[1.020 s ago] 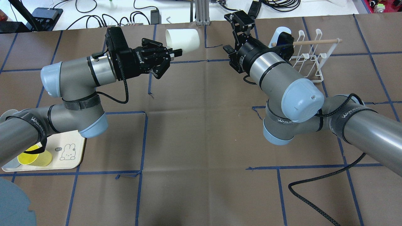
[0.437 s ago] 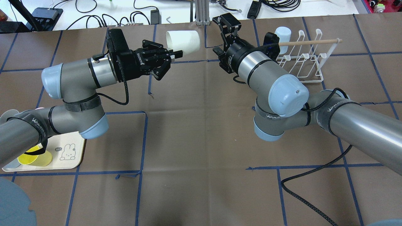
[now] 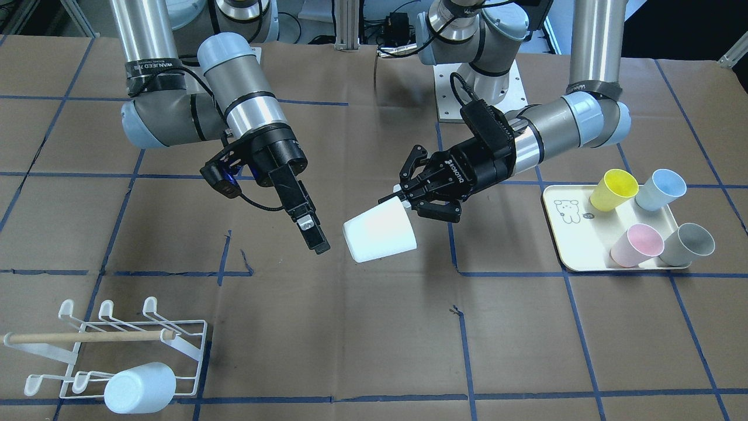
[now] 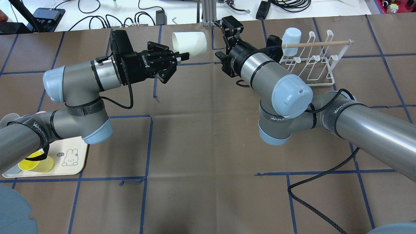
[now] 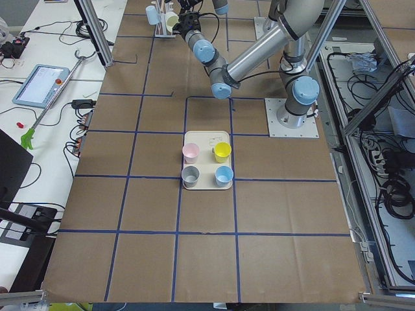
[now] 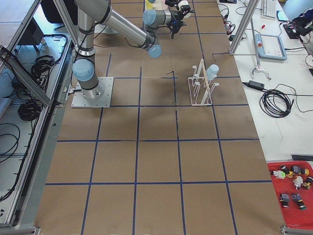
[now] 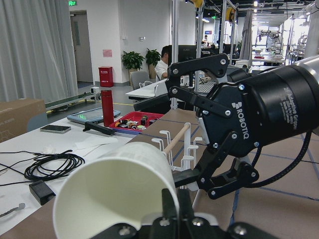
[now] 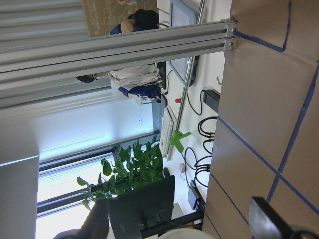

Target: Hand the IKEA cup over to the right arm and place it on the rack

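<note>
My left gripper is shut on the rim of a white cup and holds it on its side above the table, base pointing at my right arm. In the front view the cup hangs from the left gripper. My right gripper is open and empty, its long fingers just short of the cup's base, not touching. The left wrist view shows the cup's mouth and the open right gripper behind it. The white wire rack stands beyond the right arm.
A pale blue cup sits upside down on a rack prong. A cream tray with yellow, blue, pink and grey cups lies by the left arm. Cables and an aluminium post line the far edge.
My right arm has swung left, away from the rack and toward the white cup. My left gripper has kept the cup almost still.
</note>
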